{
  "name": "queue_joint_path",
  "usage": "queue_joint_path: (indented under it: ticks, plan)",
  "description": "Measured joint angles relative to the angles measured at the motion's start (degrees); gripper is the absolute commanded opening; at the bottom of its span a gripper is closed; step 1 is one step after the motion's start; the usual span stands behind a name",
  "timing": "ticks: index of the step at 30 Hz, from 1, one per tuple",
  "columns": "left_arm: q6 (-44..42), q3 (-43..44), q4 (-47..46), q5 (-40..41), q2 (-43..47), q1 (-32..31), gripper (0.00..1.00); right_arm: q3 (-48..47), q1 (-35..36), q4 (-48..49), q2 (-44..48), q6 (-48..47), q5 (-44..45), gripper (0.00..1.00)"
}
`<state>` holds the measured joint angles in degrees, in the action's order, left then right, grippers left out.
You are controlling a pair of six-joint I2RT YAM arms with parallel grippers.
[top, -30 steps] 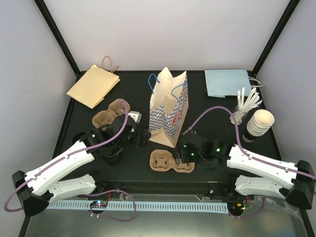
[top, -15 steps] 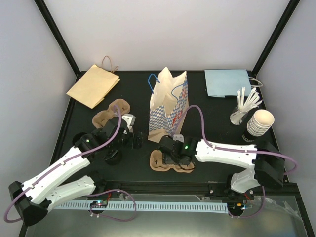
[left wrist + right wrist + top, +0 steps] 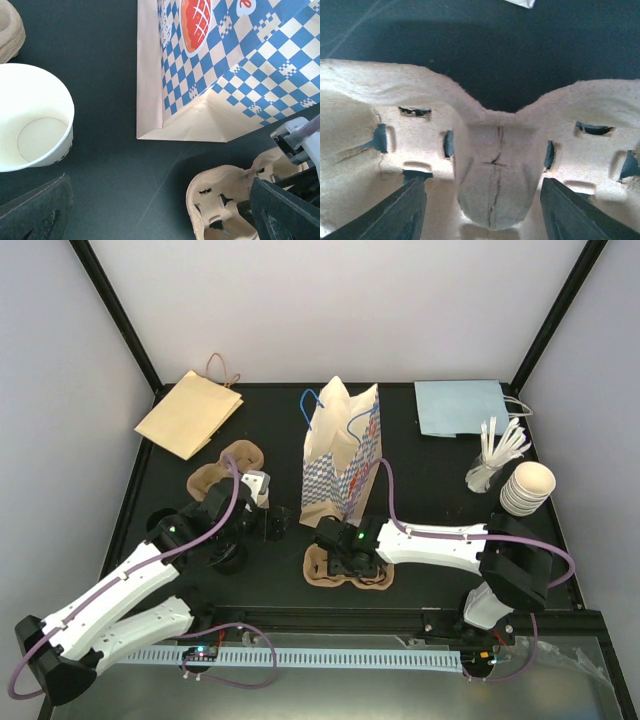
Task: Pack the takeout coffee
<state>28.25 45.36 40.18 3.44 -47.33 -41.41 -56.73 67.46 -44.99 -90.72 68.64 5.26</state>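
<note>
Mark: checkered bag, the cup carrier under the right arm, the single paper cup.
checkered bag point(image 3: 345, 468): top external view, front checkered panel.
cup carrier point(image 3: 492, 167): right wrist view, centre divider hump.
paper cup point(image 3: 39, 138): left wrist view, inside bottom.

Standing bag point(image 3: 342, 455) mid-table point(image 3: 430, 510). Cup carrier point(image 3: 348, 568) just in front of it. Carrier stack point(image 3: 228, 468) left of the bag, flat bag point(image 3: 190, 412) behind that. Second flat bag point(image 3: 462, 406) back right, with stirrer holder point(image 3: 490, 465) and cup stack point(image 3: 525, 490) before it. Single cup point(image 3: 30, 125) left of the carrier.
</note>
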Motion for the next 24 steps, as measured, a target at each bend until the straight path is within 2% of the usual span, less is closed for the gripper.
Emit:
queue_joint_path:
  ticks: [16,24]
  plan:
    - [-1.7,-0.3,0.1,-0.2,0.5,2.8,0.99,1.9,-1.9,1.3,0.0,0.7,-1.4,0.43]
    - [-1.7,-0.3,0.2,-0.3,0.5,3.4,0.99,1.9,-2.0,1.2,0.0,0.7,-1.3,0.42]
